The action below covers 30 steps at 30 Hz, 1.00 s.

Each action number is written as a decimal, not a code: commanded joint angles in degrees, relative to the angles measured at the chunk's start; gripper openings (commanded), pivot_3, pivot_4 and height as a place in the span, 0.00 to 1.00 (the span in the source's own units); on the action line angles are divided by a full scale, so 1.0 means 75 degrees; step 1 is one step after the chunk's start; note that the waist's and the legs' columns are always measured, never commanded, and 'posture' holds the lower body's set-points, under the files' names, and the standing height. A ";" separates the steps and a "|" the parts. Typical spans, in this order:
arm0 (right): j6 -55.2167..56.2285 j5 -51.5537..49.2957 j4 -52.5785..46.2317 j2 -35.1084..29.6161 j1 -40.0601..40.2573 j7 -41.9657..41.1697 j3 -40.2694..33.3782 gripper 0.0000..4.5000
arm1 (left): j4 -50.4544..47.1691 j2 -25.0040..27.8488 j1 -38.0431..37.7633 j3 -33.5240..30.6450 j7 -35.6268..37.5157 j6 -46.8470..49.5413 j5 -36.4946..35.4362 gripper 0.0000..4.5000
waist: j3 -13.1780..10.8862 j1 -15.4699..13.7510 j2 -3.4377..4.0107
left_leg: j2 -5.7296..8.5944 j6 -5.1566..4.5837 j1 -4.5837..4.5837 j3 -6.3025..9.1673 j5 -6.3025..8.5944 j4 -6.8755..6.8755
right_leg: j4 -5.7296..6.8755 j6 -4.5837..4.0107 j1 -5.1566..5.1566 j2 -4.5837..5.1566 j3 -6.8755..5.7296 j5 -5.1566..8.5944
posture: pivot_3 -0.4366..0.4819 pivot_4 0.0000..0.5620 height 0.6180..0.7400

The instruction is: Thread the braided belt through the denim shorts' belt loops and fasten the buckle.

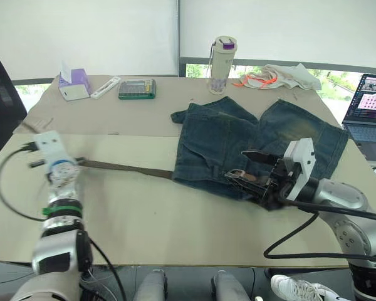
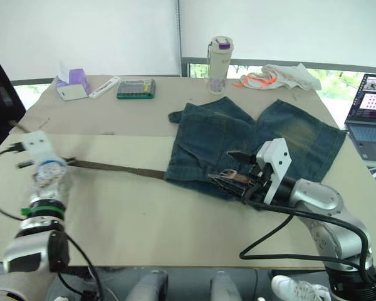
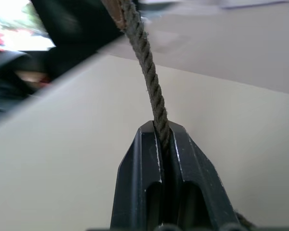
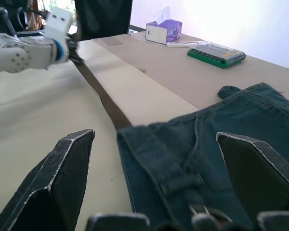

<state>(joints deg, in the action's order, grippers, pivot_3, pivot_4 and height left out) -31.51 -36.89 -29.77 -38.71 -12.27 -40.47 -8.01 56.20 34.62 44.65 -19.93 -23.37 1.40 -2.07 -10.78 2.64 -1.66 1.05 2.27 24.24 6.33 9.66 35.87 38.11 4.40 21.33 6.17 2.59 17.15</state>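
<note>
Clamped in my left gripper [image 3: 163, 139] is the braided belt [image 1: 128, 168], trailing across the tabletop [image 1: 175, 219] into the denim shorts [image 1: 238, 144]; right fingers [image 4: 67, 163] spread above the buckle [image 2: 229, 177]. Threading looks partial, fastening undone.

At the desk's [image 1: 144, 226] far edge stand a purple tissue box [image 1: 74, 84], a green storage box [image 1: 136, 89] and a tall bottle [image 1: 222, 64]. White cloth with orange cord [image 1: 277, 78] lies beside the bottle; an open laptop [image 1: 368, 108] sits at the right.

Coarse woven braided belt [image 3: 147, 72], matt brown. Faded denim shorts [image 1: 238, 147], rough cloth, stitched seams. Shiny metal buckle [image 2: 229, 177]. Smooth matt beige table [image 1: 144, 213]. Matt black hard-looking fingers [image 3: 195, 183]. Glossy plastic bottle [image 1: 223, 64], far side.
</note>
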 commanded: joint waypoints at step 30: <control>-0.2263 -0.4444 -0.0391 0.4300 -0.1214 0.7101 -0.0544 1.00 | -0.3183 -0.1237 -0.0118 0.4452 0.3587 -0.6302 0.4386 0.00 | 0.0003 -0.0031 -0.0003 | 0.0003 0.0002 0.0062 -0.0004 -0.0014 0.0000 | 0.0082 -0.0004 0.0107 0.0005 0.0002 -0.0002 | 0.48 0.27 1.00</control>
<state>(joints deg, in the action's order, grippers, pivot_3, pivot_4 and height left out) -49.37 -64.98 -31.85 -7.66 -19.56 8.34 -10.11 34.81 25.45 43.77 12.87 6.96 -43.87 28.36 -10.76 2.41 -1.68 1.07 2.28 24.71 6.30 9.55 35.86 38.79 4.37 22.17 6.21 2.60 17.13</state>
